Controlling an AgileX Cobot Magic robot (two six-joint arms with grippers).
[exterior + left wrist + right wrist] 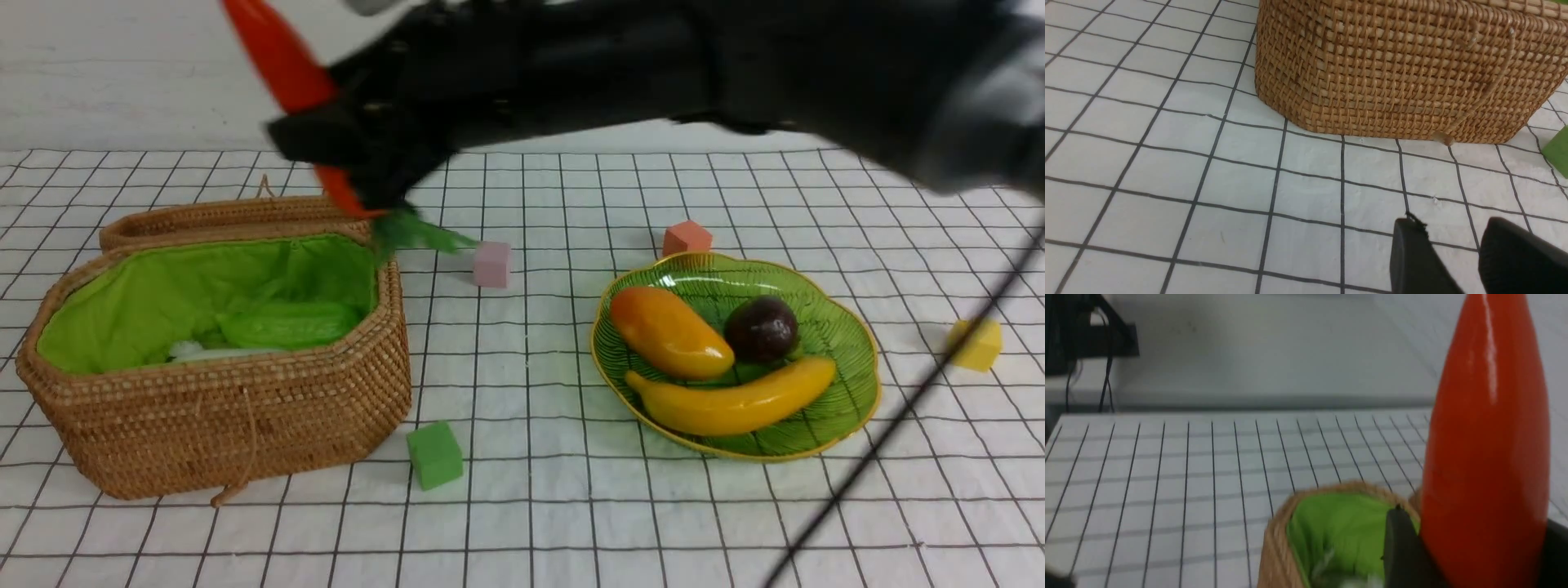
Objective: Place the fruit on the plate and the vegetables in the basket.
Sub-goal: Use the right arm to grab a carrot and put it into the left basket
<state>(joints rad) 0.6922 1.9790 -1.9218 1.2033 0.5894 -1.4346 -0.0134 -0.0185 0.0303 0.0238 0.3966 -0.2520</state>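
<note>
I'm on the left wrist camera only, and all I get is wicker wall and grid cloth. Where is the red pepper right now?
Observer: The right end effector holds the pepper in the air, tilted, above the far right corner of the basket.
Operator: Anything inside the basket already?
Observer: Yes, the light green gourd lies on the lining. A bit of white beside it looks like the radish.
Operator: And the fruit?
Observer: The mango, the mangosteen and the banana all lie on the plate.
</note>
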